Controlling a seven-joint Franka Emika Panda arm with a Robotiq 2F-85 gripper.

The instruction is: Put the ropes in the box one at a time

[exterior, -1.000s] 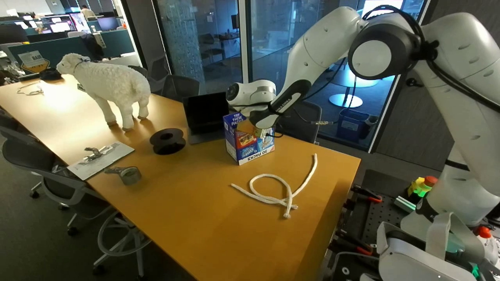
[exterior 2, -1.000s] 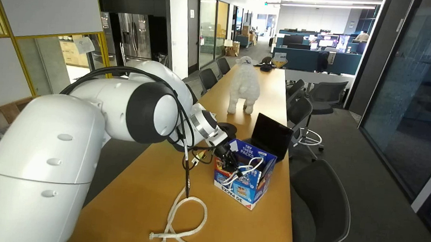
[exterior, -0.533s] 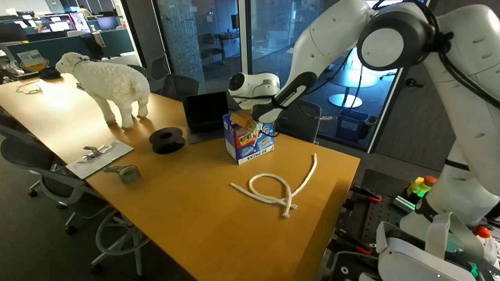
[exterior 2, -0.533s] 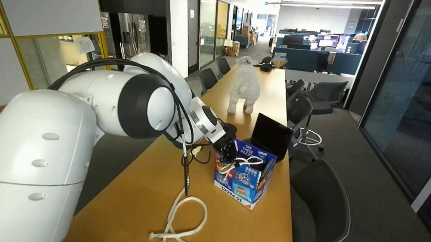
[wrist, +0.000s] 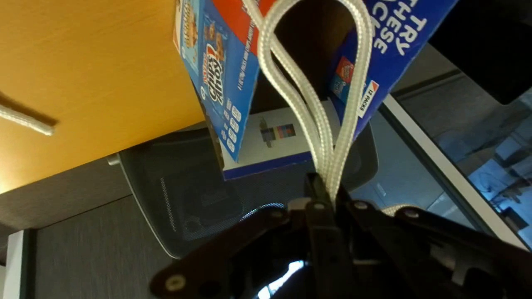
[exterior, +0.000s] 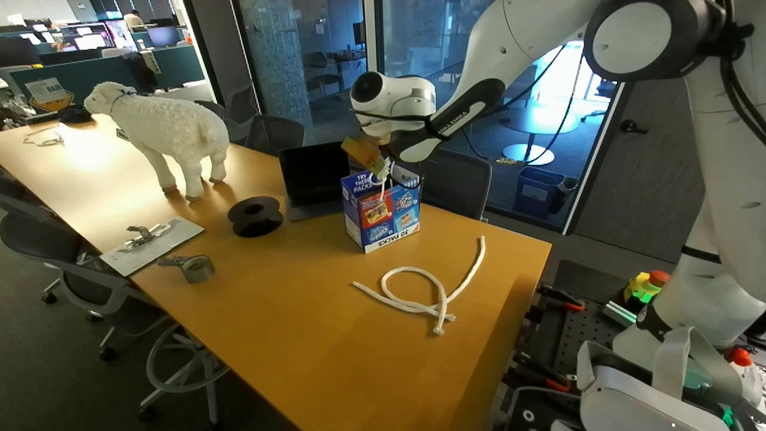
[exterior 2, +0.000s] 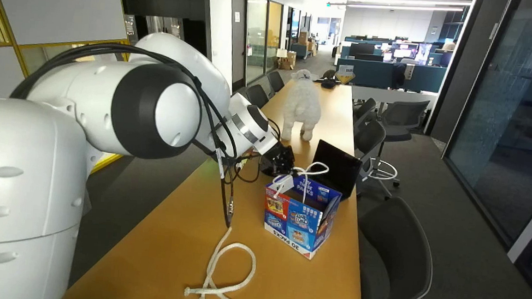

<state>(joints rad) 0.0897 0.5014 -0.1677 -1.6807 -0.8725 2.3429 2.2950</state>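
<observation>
Plush sheep (exterior: pixel 173 129) at left on the bench (exterior: pixel 269 323) in an exterior view, then tape roll (exterior: pixel 199 269), black spool (exterior: pixel 256 218), laptop (exterior: pixel 315 176). Next, blue box (exterior: pixel 383 221) on the bench, top open. Claw (wrist: pixel 328 192) just above it, clamped on a white rope (wrist: pixel 361 62) that dangles at the opening; can't tell how much is inside. Right: loose ropes (exterior: pixel 413 307), crossed, one looped, lying on the bench.

Robot arm (exterior 2: pixel 139 109), white and black — one, bent, forearm (exterior: pixel 508 48) sloping down; wrist (exterior 2: pixel 249 126), white, tilted; gripper (wrist: pixel 327 189), black — one, angled downward, jaws clamped tight.
</observation>
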